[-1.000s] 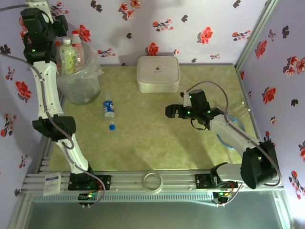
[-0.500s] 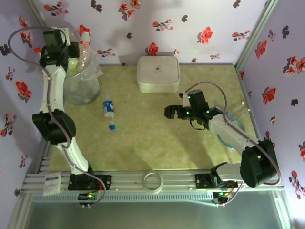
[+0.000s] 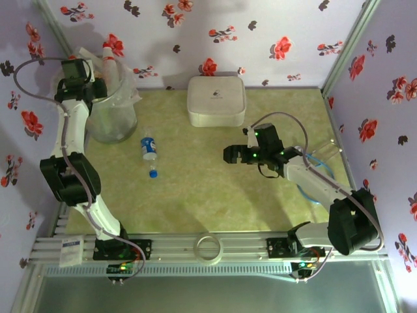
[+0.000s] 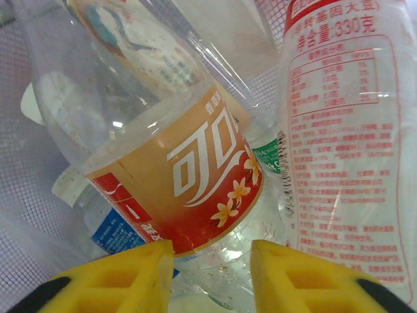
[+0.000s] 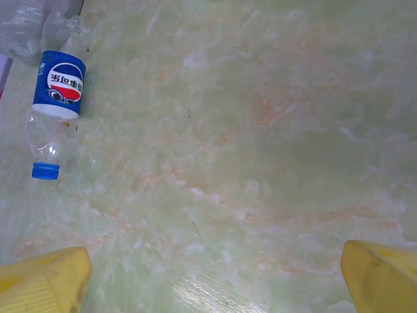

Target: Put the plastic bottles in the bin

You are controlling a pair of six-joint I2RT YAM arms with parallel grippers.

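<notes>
The right gripper (image 3: 229, 155) hovers above the middle of the table (image 3: 195, 195) with its yellow fingers (image 5: 45, 280) spread wide, and nothing is between them. To its left, nearer the left edge, one blue-labelled bottle (image 3: 150, 151) lies on its side on the bare table, with its blue cap toward the near edge; it is near the bin (image 3: 120, 127) but outside it. The bin stands in the far left corner, and the left arm reaches over its rim. The left gripper (image 4: 210, 251) looks down into it with its fingers drawn close together and only a narrow gap between them. No bottle is clearly pinched there, but whether the tips touch something cannot be told. Just beyond the fingers, several plastic bottles (image 4: 345, 130) are piled inside the bin, among them an orange-labelled bottle (image 4: 189, 189) lying tilted, and from above one red cap (image 3: 107, 55) stands over the rim. A white box (image 3: 216, 101) sits at the middle of the far edge. The task appears nearly done: the bin holds several bottles, and the one on the table is probably the last to collect.
</notes>
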